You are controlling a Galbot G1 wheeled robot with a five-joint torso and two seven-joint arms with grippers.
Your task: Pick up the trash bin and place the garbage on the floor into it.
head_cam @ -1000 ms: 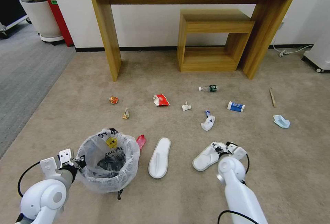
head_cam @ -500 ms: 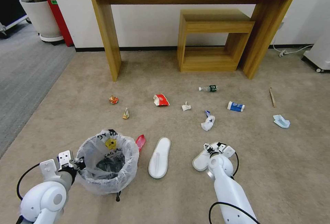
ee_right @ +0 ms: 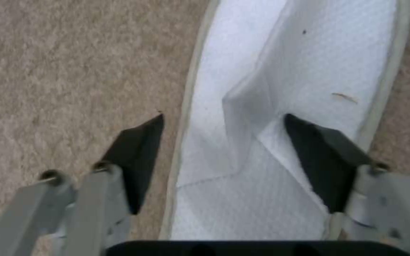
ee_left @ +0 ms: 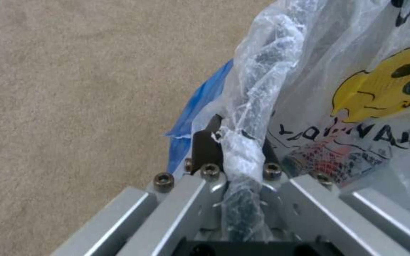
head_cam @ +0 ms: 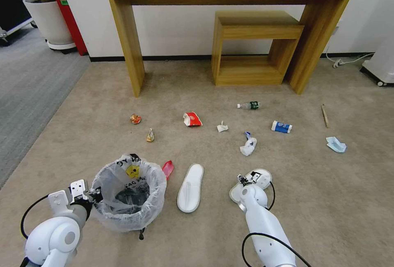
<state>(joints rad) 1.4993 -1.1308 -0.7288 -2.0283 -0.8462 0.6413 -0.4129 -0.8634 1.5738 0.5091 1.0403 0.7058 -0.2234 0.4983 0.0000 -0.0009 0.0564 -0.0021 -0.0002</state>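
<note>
Left pincer (ee_left: 236,149) clamped on trash bin (head_cam: 128,195) bag rim; right pincer (ee_right: 224,160) angled down, wide, straddling slipper (ee_right: 281,106) edge on floor (head_cam: 197,90).

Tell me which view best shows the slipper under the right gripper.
The right wrist view: the slipper lies close up, with the open right gripper straddling one edge. The head view shows the slipper partly hidden behind that arm. The left wrist view looks at the trash bin.

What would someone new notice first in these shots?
The left end effector grips the bagged rim of the trash bin. The right end effector hangs open over a white slipper, one finger above the carpet. Litter lies scattered beyond.
</note>
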